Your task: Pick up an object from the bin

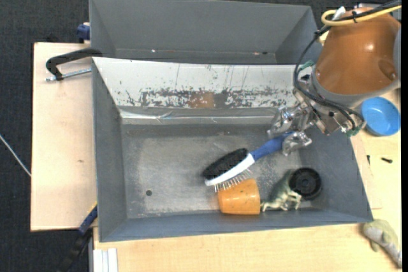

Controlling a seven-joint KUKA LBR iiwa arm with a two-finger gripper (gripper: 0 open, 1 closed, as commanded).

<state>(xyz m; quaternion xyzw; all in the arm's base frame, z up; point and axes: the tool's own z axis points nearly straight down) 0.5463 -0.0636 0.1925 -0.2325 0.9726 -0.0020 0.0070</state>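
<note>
Grey metal bin (pixel 108 156), seen from above. Arm enters from the right, orange cover (pixel 354 57) on the wrist w/ cables looped round it.

Gripper (pixel 290 130): low in the bin's right part, near the right wall, metal parts shining. State: can't tell whether apart or together. It sits right at the end of the brush's blue handle (pixel 266 150), touching or just beside it; can't tell if the handle is clamped.

Brush (pixel 229 167): black oval head, white bristles along its lower edge, blue handle running up and to the right toward the gripper. Lies tilted across the floor, centre-right, head end lower-left.

Orange cup (pixel 240 198): on its side, just below the brush head, bristles touching or nearly touching its upper edge. Near the front wall.

Small greenish-cream figure (pixel 282 200): just right of the cup, approx touching it; shape too small to make out.

Black round thing (pixel 306 182): disc or cap w/ a raised ring, just above and right of the figure, near the right wall, below the gripper.

All four things are grouped in the front-right quarter. Left half of the floor is bare grey w/ one small dark spot (pixel 148 193).

Back wall (pixel 204 97): band of dark speckled marks and thin vertical scratches; can't be read as writing. Labels on the things: none legible.
</note>
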